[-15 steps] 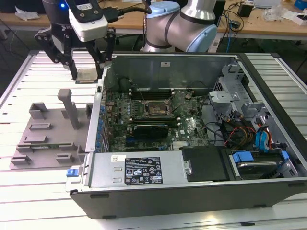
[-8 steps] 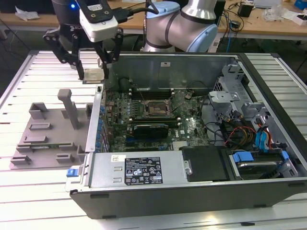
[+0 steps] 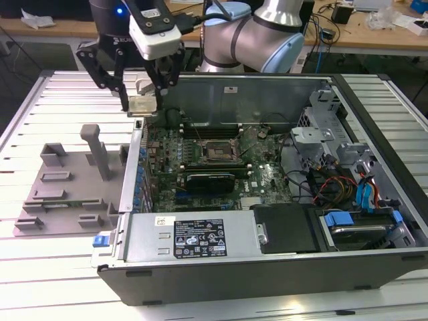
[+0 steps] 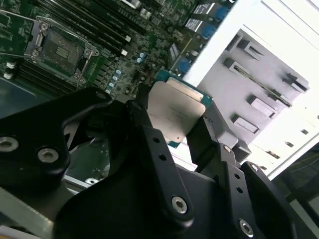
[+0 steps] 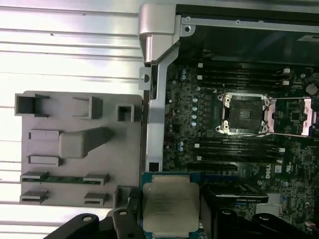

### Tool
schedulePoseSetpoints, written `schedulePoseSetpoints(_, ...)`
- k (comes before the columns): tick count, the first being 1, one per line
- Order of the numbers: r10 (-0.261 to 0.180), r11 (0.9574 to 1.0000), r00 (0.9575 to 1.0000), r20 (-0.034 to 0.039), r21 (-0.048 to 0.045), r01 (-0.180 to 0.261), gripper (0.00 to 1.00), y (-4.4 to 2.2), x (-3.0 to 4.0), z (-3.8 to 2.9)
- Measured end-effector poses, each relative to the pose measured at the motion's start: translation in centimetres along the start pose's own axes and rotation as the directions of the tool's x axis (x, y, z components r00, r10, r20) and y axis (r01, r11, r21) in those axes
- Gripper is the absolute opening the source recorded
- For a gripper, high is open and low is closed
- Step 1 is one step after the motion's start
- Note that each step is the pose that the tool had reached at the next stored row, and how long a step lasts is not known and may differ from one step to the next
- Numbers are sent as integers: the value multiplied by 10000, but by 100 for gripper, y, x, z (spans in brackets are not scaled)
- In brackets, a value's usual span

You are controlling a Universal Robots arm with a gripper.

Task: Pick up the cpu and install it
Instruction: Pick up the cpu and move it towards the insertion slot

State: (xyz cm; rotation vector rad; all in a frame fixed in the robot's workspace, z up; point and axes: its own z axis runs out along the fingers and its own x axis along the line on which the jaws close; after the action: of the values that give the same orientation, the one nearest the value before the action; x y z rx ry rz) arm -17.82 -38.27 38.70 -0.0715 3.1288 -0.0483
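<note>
Above the case (image 3: pixel 234 277) edge, claw (image 3: pixel 142 100) tight on the cpu (image 5: pixel 171 206) (flat, pale silver square).

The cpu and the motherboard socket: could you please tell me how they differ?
The cpu has a pale silver top; the socket is a dark recess in a metal frame. The cpu hangs in the end effector; the socket sits empty on the motherboard. Both are square.

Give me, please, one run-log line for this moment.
pincer: shut on cpu | position: aloft over case wall, beside fixture tray | socket: empty | install: not yet done
</note>
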Motion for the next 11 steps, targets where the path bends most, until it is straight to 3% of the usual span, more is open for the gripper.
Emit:
schedulePoseSetpoints(1,0,10000,10000,-11,0,0,55,13,-22,5)
schedulePoseSetpoints(4,-2,10000,10000,-74,-3,2,55,65,-184,30)
schedulePoseSetpoints(11,-5,10000,9999,-149,-6,5,55,77,-429,68)
